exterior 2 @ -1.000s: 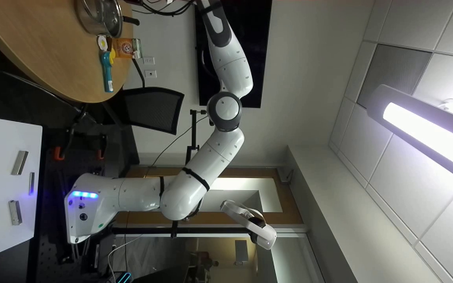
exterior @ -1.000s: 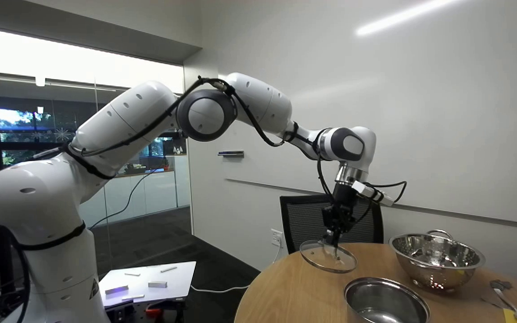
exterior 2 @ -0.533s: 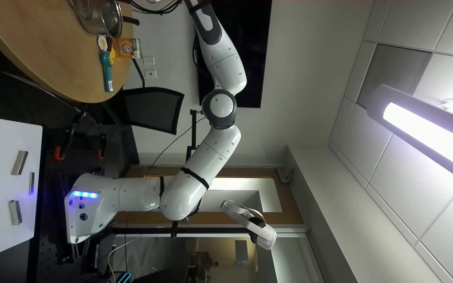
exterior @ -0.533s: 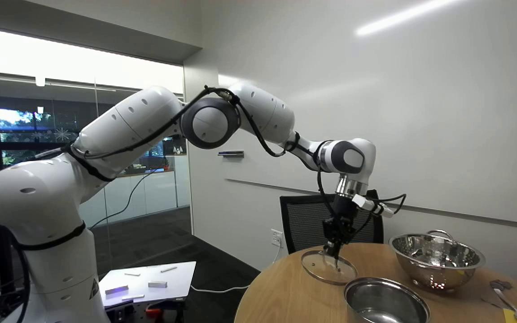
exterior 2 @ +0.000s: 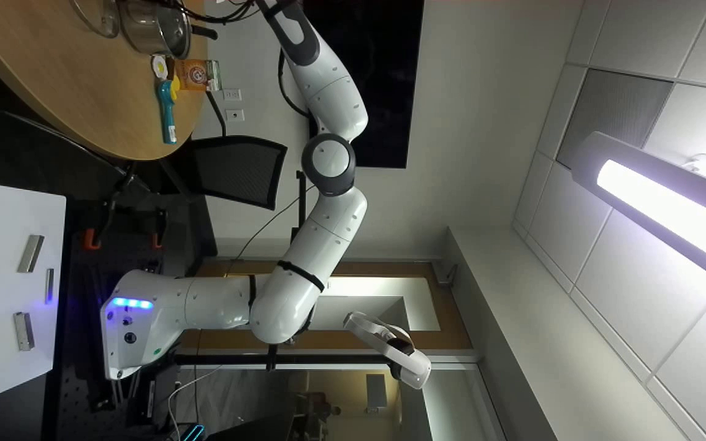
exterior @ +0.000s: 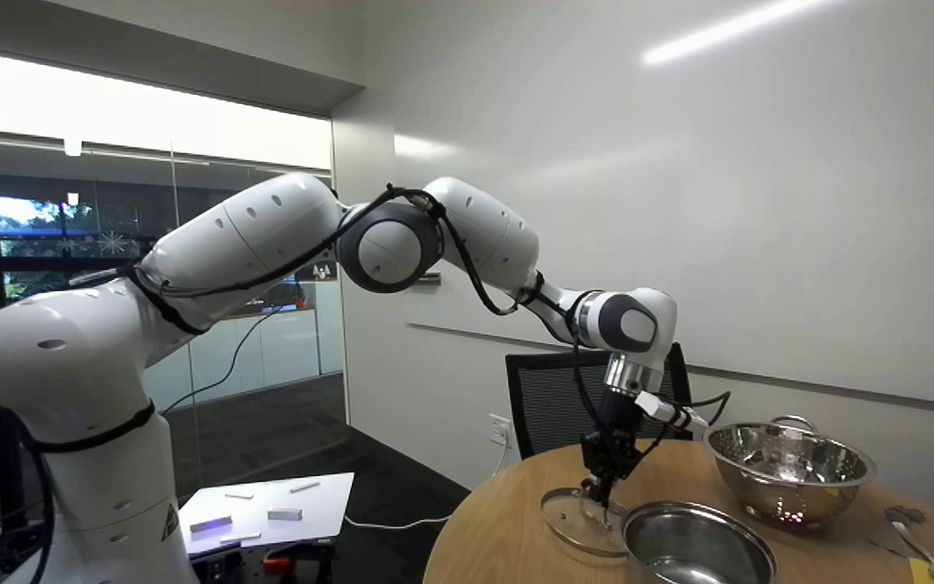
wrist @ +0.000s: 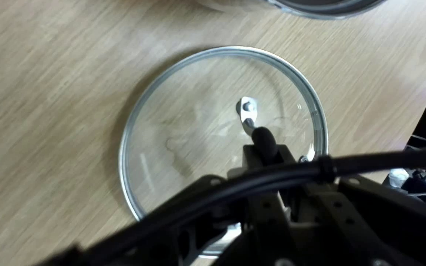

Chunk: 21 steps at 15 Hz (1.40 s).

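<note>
Black two-fingered Robotiq gripper (wrist: 267, 152) is pinching, fingers drawn in snugly, the arched black-and-silver handle (wrist: 263, 139) of a steel-rimmed, round, clear glass lid (wrist: 213, 122). Against the views from a second ago, the lid is sitting clearly lower, now holding roughly level at the surface of the round light-wood table (exterior: 491, 531); whether its rim is touching, I cannot tell. Judging by that drop, the lid is being lowered rather than carried across, and it is sitting just beside, not over, the open-topped stainless-steel pot (exterior: 702, 523). In the wrist view, wood grain is showing between lid and pot, so the two are standing apart. Being round, the lid is offering no long axis; its handle's axis is running roughly toward the pot, the visible silver end facing that way and the far end hiding beneath the gripper. A wide, shiny steel bowl (exterior: 795, 496) is standing near the pot, on a different side from the lid.
</note>
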Motion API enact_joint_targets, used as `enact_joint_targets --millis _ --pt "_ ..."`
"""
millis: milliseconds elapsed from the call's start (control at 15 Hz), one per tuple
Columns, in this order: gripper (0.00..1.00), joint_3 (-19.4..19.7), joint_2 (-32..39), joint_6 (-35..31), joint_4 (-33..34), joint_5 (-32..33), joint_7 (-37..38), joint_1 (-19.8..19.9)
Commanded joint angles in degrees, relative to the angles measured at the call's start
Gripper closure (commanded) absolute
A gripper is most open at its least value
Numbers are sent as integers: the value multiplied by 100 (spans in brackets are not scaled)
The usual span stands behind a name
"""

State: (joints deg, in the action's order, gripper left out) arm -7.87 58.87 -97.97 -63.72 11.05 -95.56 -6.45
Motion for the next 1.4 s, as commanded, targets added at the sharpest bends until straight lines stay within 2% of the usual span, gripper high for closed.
enact_joint_targets --millis 0,333,400,533,1000,1333 --pt "96 60 46 -66 77 109 -18 -77" --pt "96 81 43 -128 79 126 -5 -81" --pt "60 79 42 -116 80 126 -19 -80" --pt "54 81 39 -119 80 133 -17 -85" --pt "2 58 -25 -48 83 87 -36 -53" --pt "0 29 -287 152 390 -34 -48 41"
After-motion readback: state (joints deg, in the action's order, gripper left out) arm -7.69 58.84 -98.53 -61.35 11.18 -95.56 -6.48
